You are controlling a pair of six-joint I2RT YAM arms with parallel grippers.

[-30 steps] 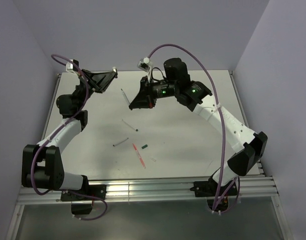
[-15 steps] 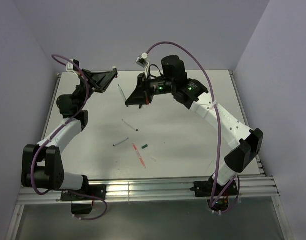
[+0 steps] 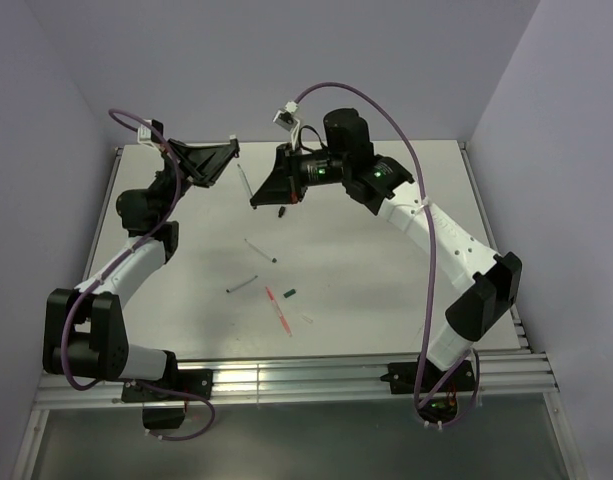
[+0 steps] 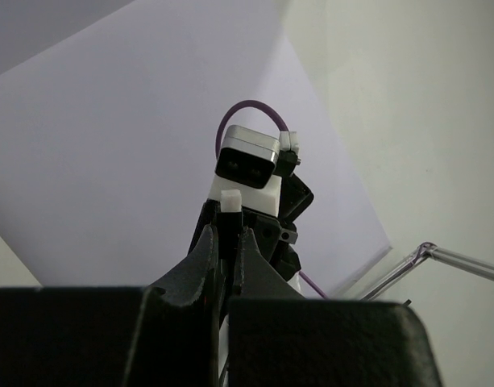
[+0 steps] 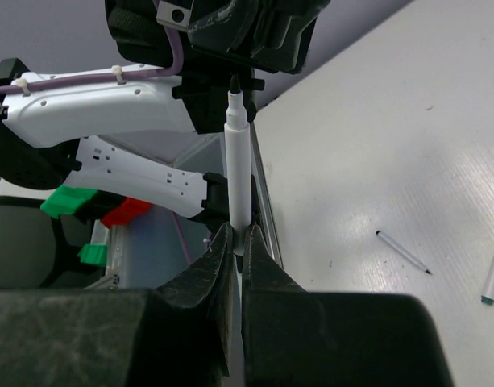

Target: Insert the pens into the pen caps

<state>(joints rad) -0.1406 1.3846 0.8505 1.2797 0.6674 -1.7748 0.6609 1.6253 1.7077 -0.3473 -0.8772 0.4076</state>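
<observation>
Right gripper [image 5: 237, 234] clamps white pen [image 5: 237, 161] | left gripper [image 4: 229, 234] clamps pale cap [image 4: 230, 199] | we count three pens [image 3: 242, 284] lying mid-frame | table [image 3: 406, 270] open at right

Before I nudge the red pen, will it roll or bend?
Probably rolls: the red pen looks thin and round, lying flat on the smooth table. Likely stiff and light, so it may skid or pivot.

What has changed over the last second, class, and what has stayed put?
The right pincer, shut on a white pen, moved left toward the left pincer, which edged nearer, gripping a pale cap. The loose red pen, two whitish pens and green cap stayed put.
</observation>
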